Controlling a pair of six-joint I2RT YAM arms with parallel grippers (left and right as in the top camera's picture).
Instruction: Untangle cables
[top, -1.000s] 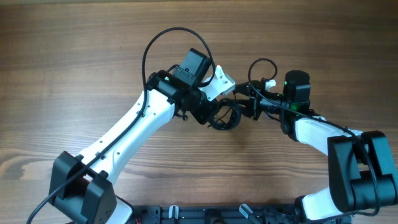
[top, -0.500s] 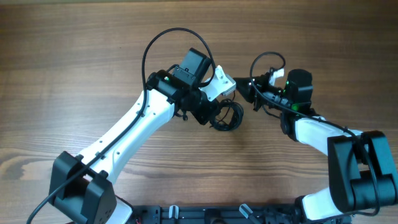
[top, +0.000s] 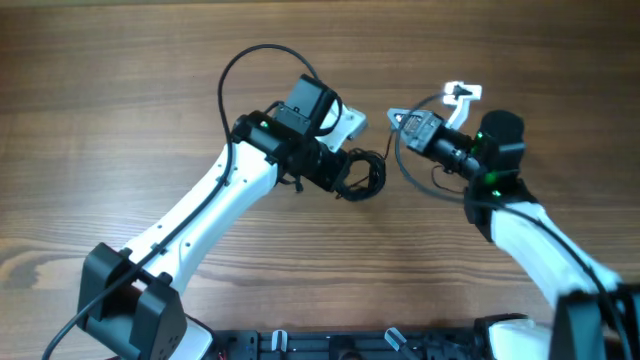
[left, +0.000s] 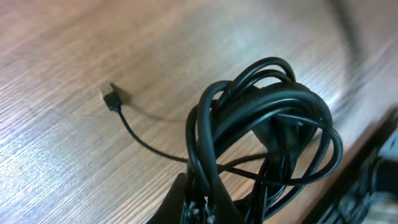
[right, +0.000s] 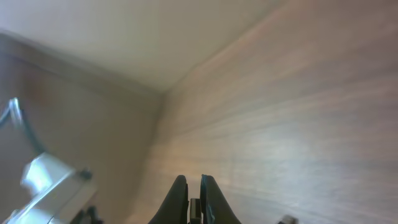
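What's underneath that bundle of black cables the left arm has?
Wooden table shows beneath the cable bundle, and one thin cord runs from under it to a plug on the wood. The left end effector hides the bundle's lower part.

The left arm (top: 200, 215) and right arm (top: 530, 240) have white links, black joints and small green lights (top: 268, 125). A black wire (top: 262, 47) loops off the left arm.

Table (top: 120, 80) lies open at far left and along the top; the cables (top: 362, 178) clutter its middle.
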